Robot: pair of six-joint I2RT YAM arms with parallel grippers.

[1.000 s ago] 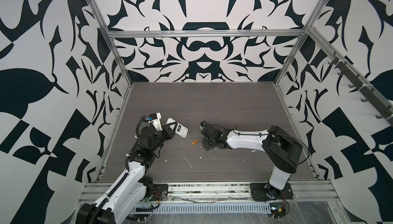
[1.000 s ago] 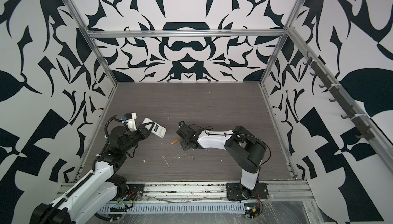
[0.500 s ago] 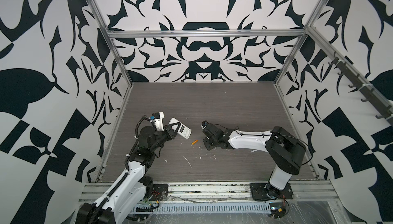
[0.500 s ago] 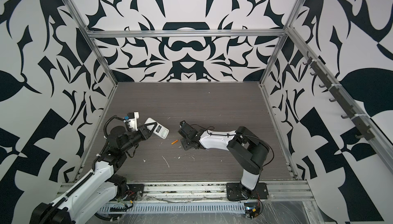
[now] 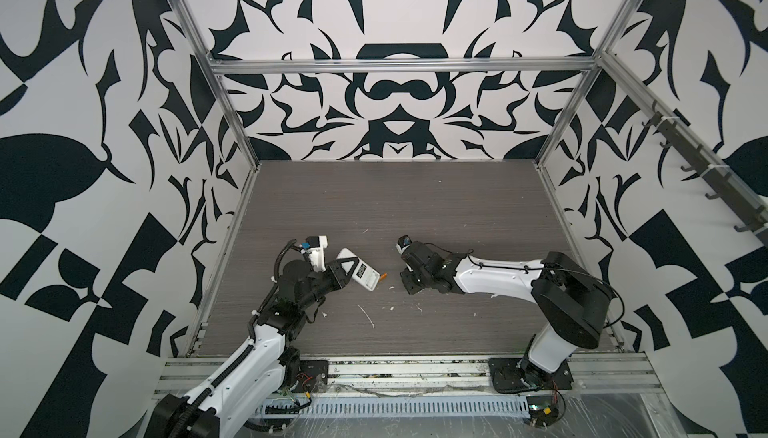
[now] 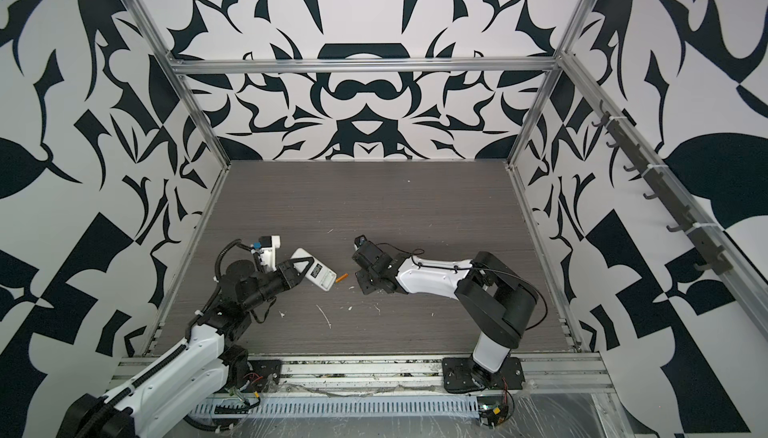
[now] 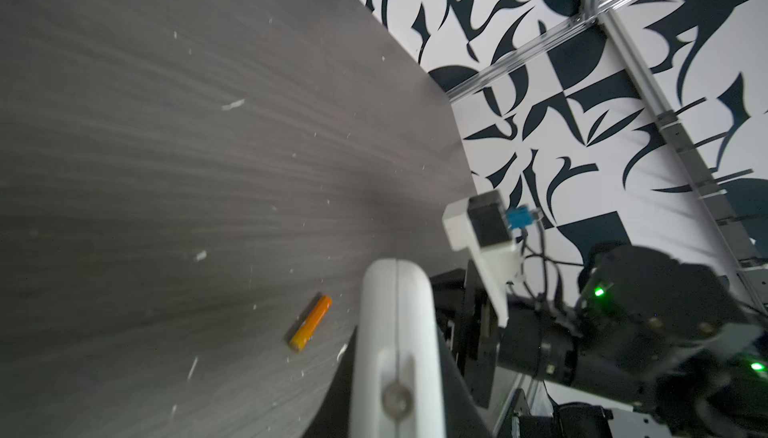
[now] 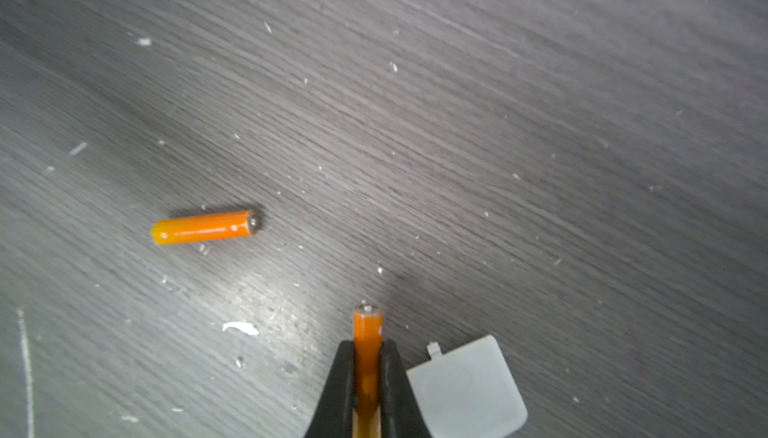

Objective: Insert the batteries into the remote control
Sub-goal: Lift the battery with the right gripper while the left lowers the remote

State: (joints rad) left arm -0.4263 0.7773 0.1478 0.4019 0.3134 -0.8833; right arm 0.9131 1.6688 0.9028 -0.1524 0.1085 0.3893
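Gripping one orange battery (image 8: 367, 332) between its black fingers (image 8: 338, 386), the right gripper (image 8: 367, 377) is hovering low over the grey table (image 8: 498, 124), jaws pinched narrow on the cylinder, whose metal tip is poking out. A small white battery cover (image 8: 467, 386) is lying just beside it on the table. Farther out, the second battery (image 8: 205, 227) is resting flat on the wood. Beyond that, the left gripper (image 5: 347, 270) is holding the remote control (image 5: 360, 273) tilted, plain white back with its dark label showing, jaws clamped across the body.
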